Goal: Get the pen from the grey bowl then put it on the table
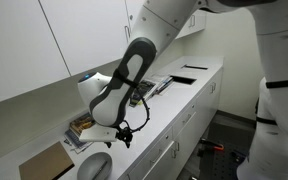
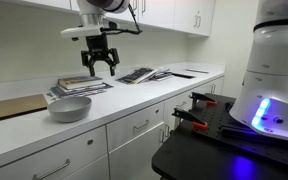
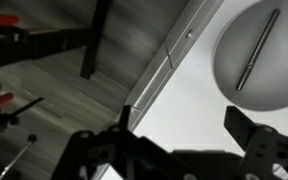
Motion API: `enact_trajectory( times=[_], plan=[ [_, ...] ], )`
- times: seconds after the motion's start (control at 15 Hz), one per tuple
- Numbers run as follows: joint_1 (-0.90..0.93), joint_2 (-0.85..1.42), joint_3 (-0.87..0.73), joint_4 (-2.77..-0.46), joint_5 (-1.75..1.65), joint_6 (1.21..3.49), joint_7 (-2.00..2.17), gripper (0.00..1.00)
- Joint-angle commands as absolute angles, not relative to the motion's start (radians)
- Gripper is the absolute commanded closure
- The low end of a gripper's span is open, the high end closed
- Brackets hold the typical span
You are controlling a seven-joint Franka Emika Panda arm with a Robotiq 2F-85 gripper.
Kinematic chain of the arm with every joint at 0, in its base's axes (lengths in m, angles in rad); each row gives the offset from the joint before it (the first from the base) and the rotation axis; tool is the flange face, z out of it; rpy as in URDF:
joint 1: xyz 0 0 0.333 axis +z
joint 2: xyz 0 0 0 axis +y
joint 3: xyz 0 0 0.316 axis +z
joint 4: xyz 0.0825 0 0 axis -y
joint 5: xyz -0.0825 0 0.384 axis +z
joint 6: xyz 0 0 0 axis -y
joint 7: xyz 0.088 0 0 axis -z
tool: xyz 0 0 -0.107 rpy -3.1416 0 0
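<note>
The grey bowl point(image 2: 70, 108) sits on the white table point(image 2: 134, 100) near its front edge, in front of a stack of books. It also shows in an exterior view point(image 1: 94, 165) and in the wrist view point(image 3: 259, 55). In the wrist view a slim pen point(image 3: 256, 50) lies inside it. My gripper point(image 2: 100, 68) hangs open and empty well above the table, up and to the right of the bowl. Its two fingers point(image 3: 184, 125) frame bare tabletop in the wrist view. It also shows in an exterior view point(image 1: 122, 137).
A stack of books point(image 2: 81, 86) lies behind the bowl and a flat brown pad point(image 2: 12, 107) to its left. Papers and magazines point(image 2: 144, 74) lie further along the counter. White wall cabinets point(image 2: 174, 14) hang above. A white robot base point(image 2: 274, 70) stands on a black cart.
</note>
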State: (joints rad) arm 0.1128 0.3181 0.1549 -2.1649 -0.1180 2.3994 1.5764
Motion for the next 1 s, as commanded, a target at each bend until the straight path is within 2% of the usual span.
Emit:
enact_trajectory(
  times=[0.0,0.53,0.93],
  plan=[
    [0.169,0.336,0.103,-2.136,-0.049,2.368,1.560,0.00],
    [0.190,0.348,0.082,-2.125,-0.042,2.359,1.562,0.00],
    [0.174,0.409,0.103,-2.088,0.082,2.436,1.458,0.00]
  ],
)
